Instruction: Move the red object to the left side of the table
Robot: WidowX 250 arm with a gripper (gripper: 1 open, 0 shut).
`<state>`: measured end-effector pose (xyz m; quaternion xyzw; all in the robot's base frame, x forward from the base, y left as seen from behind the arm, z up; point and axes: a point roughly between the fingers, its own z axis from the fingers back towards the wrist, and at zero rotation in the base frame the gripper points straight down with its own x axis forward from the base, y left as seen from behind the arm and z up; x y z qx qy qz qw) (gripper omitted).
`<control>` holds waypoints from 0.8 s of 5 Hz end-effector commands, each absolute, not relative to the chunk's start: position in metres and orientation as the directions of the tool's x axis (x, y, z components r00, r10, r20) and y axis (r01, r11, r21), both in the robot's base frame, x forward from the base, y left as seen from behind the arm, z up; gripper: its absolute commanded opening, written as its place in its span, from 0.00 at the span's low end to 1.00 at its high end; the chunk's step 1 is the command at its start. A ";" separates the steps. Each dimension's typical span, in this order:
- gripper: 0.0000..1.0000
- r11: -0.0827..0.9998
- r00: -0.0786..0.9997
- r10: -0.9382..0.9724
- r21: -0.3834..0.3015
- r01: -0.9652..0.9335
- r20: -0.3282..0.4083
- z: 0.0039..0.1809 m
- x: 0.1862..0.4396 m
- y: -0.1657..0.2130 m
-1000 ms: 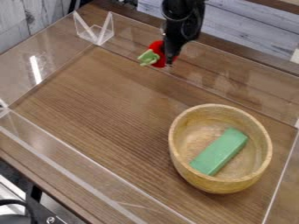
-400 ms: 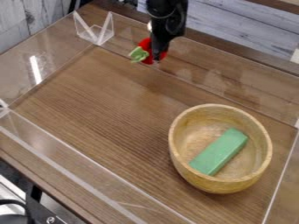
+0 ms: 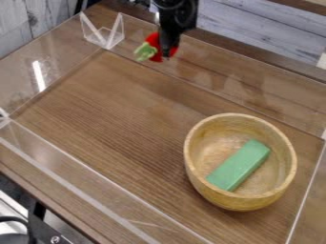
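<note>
Nearest the camera, the clear acrylic wall (image 3: 76,195) runs along the front edge of the table (image 3: 114,114), and just behind it on the right sits the wooden bowl (image 3: 239,160) with the green block (image 3: 239,164) lying inside; both are well apart from the action, so knocking them looks unlikely. The risk lies farther back. The gripper (image 3: 163,48) is closed on the red object (image 3: 152,48), pinching the small rounded toy at its red body while the light-green leafy end pokes out toward the left of the picture. Because the toy is rounded and appears caught only at the very fingertips, it could squirt out or rotate in the grip during travel, then roll across the smooth wood. The toy hangs just off the tabletop near the far edge, so a low sweep could drag it on the surface and pry it loose. Farther back and to the left, the corner piece of clear acrylic (image 3: 102,30) stands near the path; a carry that hugs the back edge could clip it, and its transparency makes that clearance hard to judge. Releasing too close to that wall could also leave the toy wedged there.
</note>
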<state>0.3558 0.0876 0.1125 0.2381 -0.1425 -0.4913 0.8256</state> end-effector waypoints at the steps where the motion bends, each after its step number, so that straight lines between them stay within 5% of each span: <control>1: 0.00 0.466 0.552 -0.833 0.584 0.664 0.038 0.130 0.355 0.094; 4: 0.00 0.640 0.759 -0.648 0.589 0.494 0.068 0.124 0.349 0.105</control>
